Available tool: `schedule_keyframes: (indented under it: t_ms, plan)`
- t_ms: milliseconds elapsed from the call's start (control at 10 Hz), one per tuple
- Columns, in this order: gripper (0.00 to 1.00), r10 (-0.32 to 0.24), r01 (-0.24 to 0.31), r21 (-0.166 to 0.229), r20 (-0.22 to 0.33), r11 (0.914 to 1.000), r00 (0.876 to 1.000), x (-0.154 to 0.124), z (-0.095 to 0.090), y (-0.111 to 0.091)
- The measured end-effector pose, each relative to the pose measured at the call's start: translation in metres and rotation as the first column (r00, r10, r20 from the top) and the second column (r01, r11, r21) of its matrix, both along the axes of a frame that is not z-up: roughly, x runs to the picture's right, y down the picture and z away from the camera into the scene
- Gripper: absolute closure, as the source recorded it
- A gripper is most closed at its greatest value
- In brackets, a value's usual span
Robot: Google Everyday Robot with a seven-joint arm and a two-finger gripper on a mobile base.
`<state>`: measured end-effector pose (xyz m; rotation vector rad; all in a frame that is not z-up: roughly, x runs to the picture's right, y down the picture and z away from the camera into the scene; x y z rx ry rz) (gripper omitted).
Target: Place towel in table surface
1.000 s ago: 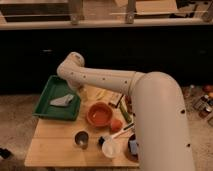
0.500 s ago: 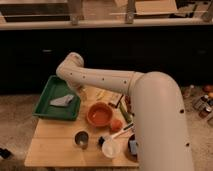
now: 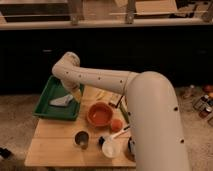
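Claw (image 3: 76, 93) hangs over green tray (image 3: 44, 100), beside towel (image 3: 60, 101).

Dim warm light, dark backdrop, pale arm (image 3: 150, 97) brightest, pincer (image 3: 76, 93) shadowed over tray (image 3: 54, 115)

Gripper (image 3: 76, 93) over tray (image 3: 43, 111); bowl (image 3: 100, 114) beside, bare table (image 3: 52, 141) before tray.

The wooden bench (image 3: 50, 145) carries a green tray (image 3: 46, 102) at its far left corner. Just beside the tray sits an orange bowl (image 3: 100, 114), with a small orange ball (image 3: 116, 125) close by. Near the front edge stand a metal cup (image 3: 81, 139) and a white bowl (image 3: 111, 149). The claw (image 3: 75, 94) hangs over the right side of the tray.
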<state>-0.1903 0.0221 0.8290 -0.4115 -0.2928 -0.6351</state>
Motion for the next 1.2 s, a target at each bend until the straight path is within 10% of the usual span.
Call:
schedule_keyframes:
  t_ms: [600, 1200]
  plan:
    - [0.2, 0.016, -0.01, -0.057, 0.101, 0.9983, 0.995, -0.064, 0.008, 0.005]
    - [0.2, -0.059, 0.07, -0.118, 0.093, 0.9905, 0.994, -0.079, 0.048, 0.021]
